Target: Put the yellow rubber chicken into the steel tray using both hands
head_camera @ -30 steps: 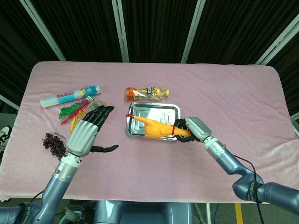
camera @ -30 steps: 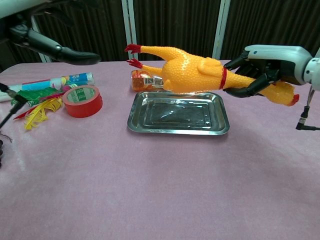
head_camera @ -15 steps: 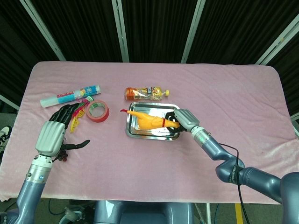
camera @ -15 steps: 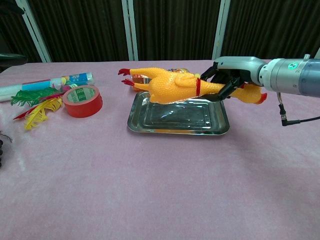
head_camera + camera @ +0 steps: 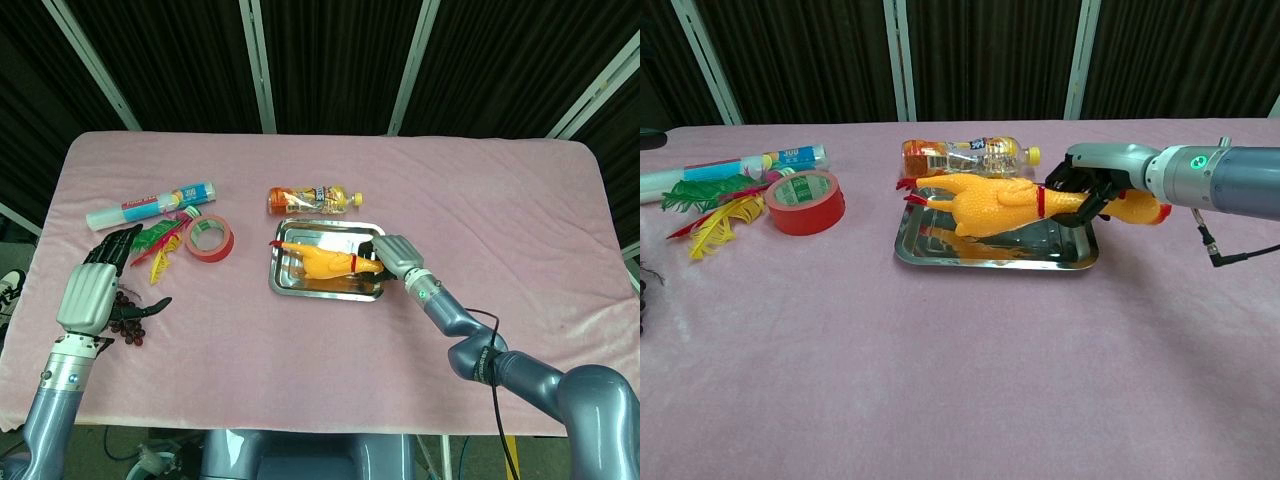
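Moved: the rubber chicken (image 5: 992,205) has dropped lower, body now inside the steel tray (image 5: 940,253).
Right hand (image 5: 1087,186): fingers wrapped around its neck.
Left hand (image 5: 88,290): withdrawn, spread, empty.
Meaning: release remains.

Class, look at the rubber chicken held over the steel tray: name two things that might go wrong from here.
1. The right hand grips the chicken by the neck, and its head overhangs the tray rim; let go now, it might tip or rest half outside.
2. The left hand is far off, above the dark grapes, so the two-handed placement may not happen.
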Action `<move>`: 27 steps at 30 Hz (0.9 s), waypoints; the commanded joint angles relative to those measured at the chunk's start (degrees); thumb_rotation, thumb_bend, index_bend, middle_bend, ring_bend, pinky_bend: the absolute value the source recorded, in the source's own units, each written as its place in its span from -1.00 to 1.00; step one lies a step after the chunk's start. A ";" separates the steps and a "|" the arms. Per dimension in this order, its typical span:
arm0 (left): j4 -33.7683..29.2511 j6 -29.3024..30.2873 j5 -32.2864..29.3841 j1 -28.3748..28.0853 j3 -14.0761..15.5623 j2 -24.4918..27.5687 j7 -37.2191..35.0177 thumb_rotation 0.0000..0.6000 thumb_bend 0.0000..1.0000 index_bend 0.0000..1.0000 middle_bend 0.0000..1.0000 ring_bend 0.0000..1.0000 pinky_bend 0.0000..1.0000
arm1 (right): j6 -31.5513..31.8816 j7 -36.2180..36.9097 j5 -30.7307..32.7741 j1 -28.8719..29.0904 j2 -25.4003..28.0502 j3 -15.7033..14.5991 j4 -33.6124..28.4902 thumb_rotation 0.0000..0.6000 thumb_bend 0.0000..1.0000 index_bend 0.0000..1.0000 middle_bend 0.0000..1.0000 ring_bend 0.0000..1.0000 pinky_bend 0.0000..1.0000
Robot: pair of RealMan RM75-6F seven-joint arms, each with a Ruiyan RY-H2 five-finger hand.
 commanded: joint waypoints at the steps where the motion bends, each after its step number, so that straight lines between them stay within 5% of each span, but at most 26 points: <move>1: 0.05 -0.22 -0.04 0.20 -0.18 0.02 -0.07 0.76 -0.98 -0.95 -0.84 -0.85 -0.64 | -1.62 -1.00 0.70 0.46 0.47 -0.13 -0.05 1.00 0.32 -0.53 -0.45 -0.59 -0.34; 3: 0.19 -0.26 -0.08 0.41 -0.45 0.04 -0.22 0.76 -0.98 -0.95 -0.84 -0.85 -0.64 | -2.22 -1.61 1.20 0.49 1.10 -0.08 -0.69 1.00 0.16 -0.88 -0.69 -0.82 -0.56; 5: 0.34 -0.43 -0.20 0.59 -0.69 0.08 -0.40 0.76 -0.98 -0.96 -0.85 -0.85 -0.64 | -2.38 -1.99 1.88 0.31 1.78 0.18 -1.62 1.00 -0.11 -0.99 -0.82 -0.93 -0.67; 8: 0.61 -0.68 -0.33 0.73 -1.06 0.10 -0.58 0.76 -0.98 -0.96 -0.85 -0.85 -0.64 | -2.28 -3.26 2.60 0.12 2.87 0.36 -2.92 1.00 -0.44 -1.00 -0.91 -0.99 -0.73; 11: 0.80 -0.78 -0.26 0.89 -1.40 0.08 -0.80 0.76 -0.98 -0.96 -0.85 -0.85 -0.64 | -1.44 -4.22 3.49 -0.36 3.96 0.83 -4.63 1.00 -0.57 -1.00 -0.93 -1.00 -0.73; 19: 1.61 -0.70 0.09 1.49 -2.23 0.15 -1.32 0.76 -0.98 -0.97 -0.84 -0.85 -0.67 | 3.94 -4.50 4.09 -4.04 10.47 2.01 -11.74 1.00 -0.58 -0.99 -0.91 -0.93 -0.67; 22: 2.52 -0.59 -0.03 1.83 -2.48 0.09 -1.74 0.76 -0.98 -0.96 -0.83 -0.85 -0.68 | 9.49 -2.14 2.48 -7.51 13.70 2.39 -15.52 1.00 -0.56 -0.77 -0.74 -0.72 -0.50; 27: 4.38 -1.13 -0.59 2.54 -2.25 0.20 -1.93 0.82 -0.98 -0.92 -0.82 -0.85 -0.70 | 20.37 0.17 -0.57 -14.30 18.52 1.93 -19.74 1.00 -0.24 -0.37 -0.47 -0.44 -0.28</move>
